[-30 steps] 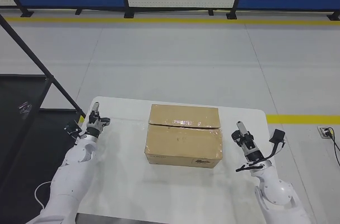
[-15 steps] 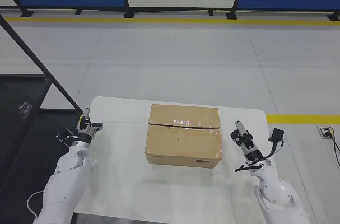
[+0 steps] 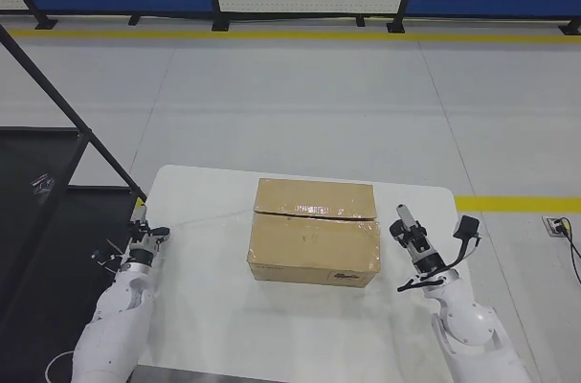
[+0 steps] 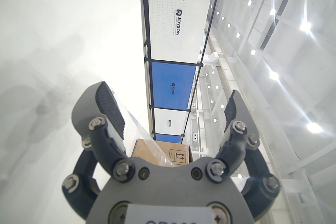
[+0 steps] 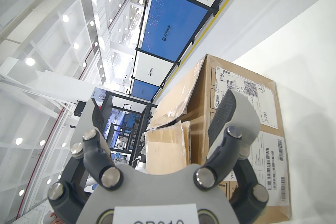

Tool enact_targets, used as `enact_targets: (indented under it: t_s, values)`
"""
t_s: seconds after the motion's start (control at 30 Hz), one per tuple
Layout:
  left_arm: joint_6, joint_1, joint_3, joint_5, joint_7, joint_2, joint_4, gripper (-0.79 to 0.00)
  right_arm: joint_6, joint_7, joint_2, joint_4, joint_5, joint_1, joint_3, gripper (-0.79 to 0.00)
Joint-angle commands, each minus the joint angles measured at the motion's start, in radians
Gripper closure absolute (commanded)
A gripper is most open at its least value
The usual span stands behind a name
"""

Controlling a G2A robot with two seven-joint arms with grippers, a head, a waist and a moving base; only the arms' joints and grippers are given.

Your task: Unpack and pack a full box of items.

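Note:
A brown cardboard box (image 3: 314, 235) stands in the middle of the white table (image 3: 213, 316), its top flaps shut and glossy with tape. A thin clear tape strip (image 3: 209, 222) stretches from the box's top edge to my left gripper (image 3: 144, 230) at the table's left edge. In the left wrist view the left gripper (image 4: 168, 89) is open; the tape strip (image 4: 141, 128) clings beside one finger and runs back to the box (image 4: 143, 150). My right gripper (image 3: 405, 225) hovers open just right of the box. The right wrist view has the right gripper (image 5: 161, 97) facing the labelled box (image 5: 202, 93).
A black metal frame (image 3: 41, 86) and a dark mat (image 3: 22, 220) lie beyond the table's left edge. Bare tabletop surrounds the box on all sides. A yellow floor line (image 3: 529, 203) runs to the right of the table.
My left arm has drawn back leftward and toward the near side, to the table's left edge, with the tape strip now stretched from the box. The right gripper shifted slightly toward the box.

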Motion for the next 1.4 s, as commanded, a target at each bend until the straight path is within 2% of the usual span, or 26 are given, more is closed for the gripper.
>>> enact_targets:
  t_s: [0.0, 0.3, 0.47, 0.57, 0.67, 0.8, 0.93, 0.97, 1.07, 1.23, 1.37]
  values:
    - [-0.003, 0.022, 0.006, -0.001, 0.007, -0.003, -0.019, -0.785, 0.001, 0.002, 0.0, 0.0, -0.001, 0.005, -0.003, -0.785]
    - [0.011, 0.11, -0.003, -0.004, 0.038, -0.002, -0.122, -0.785, 0.003, 0.008, -0.003, 0.012, -0.007, 0.025, -0.017, -0.785]
    - [-0.012, 0.18, -0.028, -0.021, 0.05, 0.004, -0.235, -0.785, 0.001, 0.012, -0.004, 0.017, -0.008, 0.032, -0.021, -0.785]
    - [-0.033, 0.247, -0.044, -0.008, 0.055, 0.009, -0.359, -0.785, 0.01, 0.021, -0.003, 0.016, -0.011, 0.041, -0.021, -0.785]
    - [-0.033, 0.325, -0.06, 0.016, 0.028, 0.017, -0.523, -0.785, 0.036, 0.038, -0.002, 0.013, -0.002, 0.057, -0.012, -0.785]
    - [0.008, 0.437, -0.075, 0.078, -0.141, 0.035, -0.763, -0.785, 0.052, 0.049, 0.0, 0.007, -0.006, 0.062, -0.005, -0.785]
    - [0.067, 0.51, -0.062, 0.141, -0.349, 0.051, -0.928, -0.785, 0.052, 0.049, 0.0, 0.007, -0.006, 0.062, -0.005, -0.785]
    - [0.085, 0.516, -0.058, 0.161, -0.398, 0.056, -0.95, -0.785, 0.052, 0.049, 0.0, 0.007, -0.006, 0.062, -0.005, -0.785]
    - [0.085, 0.516, -0.058, 0.161, -0.398, 0.056, -0.95, -0.785, 0.058, 0.05, -0.001, 0.011, 0.005, 0.059, -0.007, -0.785]
    - [0.086, 0.516, -0.056, 0.155, -0.397, 0.055, -0.952, -0.785, 0.025, 0.142, 0.001, 0.035, 0.067, 0.077, -0.01, -0.785]
    - [0.087, 0.518, -0.052, 0.085, -0.377, 0.054, -0.954, -0.785, 0.0, 0.17, 0.005, 0.071, 0.053, 0.11, 0.002, -0.785]
